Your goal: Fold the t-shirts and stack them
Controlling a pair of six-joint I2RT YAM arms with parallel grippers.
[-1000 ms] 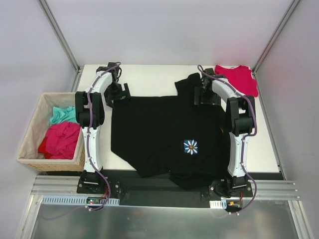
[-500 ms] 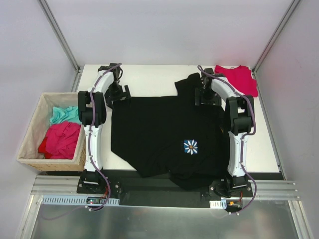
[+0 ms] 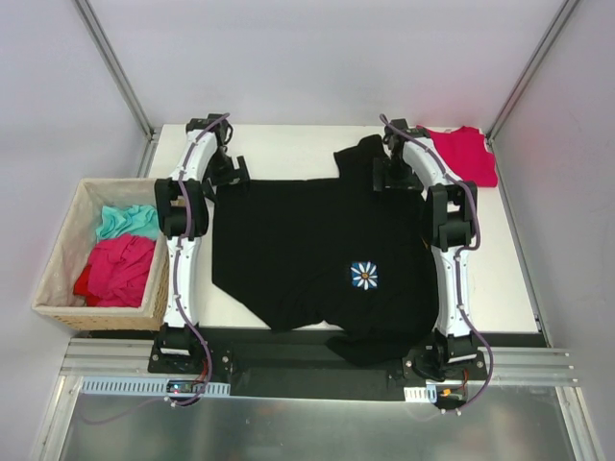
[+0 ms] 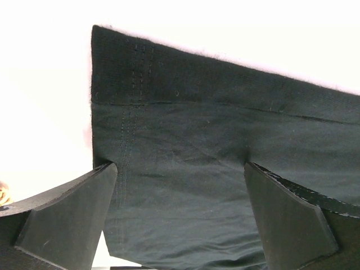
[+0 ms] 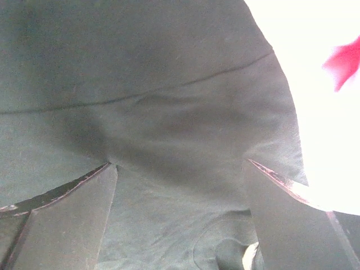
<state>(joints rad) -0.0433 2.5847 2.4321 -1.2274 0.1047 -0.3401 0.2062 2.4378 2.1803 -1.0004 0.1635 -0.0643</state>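
Large black cloth t-shirt (image 3: pixel 317 254) with pale flower emblem spread across white table (image 3: pixel 288 154), plain crimson t-shirt (image 3: pixel 463 154) at far right corner, left tool (image 4: pixel 180 166) and right tool (image 5: pixel 180 163) both wide above black shirt's far edge, woven tan basket (image 3: pixel 58 248) beside table's left, pale grey walls (image 3: pixel 288 58)

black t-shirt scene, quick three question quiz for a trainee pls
1. What pale mark shows on the black t-shirt?
2. Where on the table does the red t-shirt lie? A far right corner; B near left corner; C the middle.
3. True or false: both arms' jaws are shut on the black t-shirt.
Key: 1 a flower-like emblem; 2 A; 3 false, both stand open.
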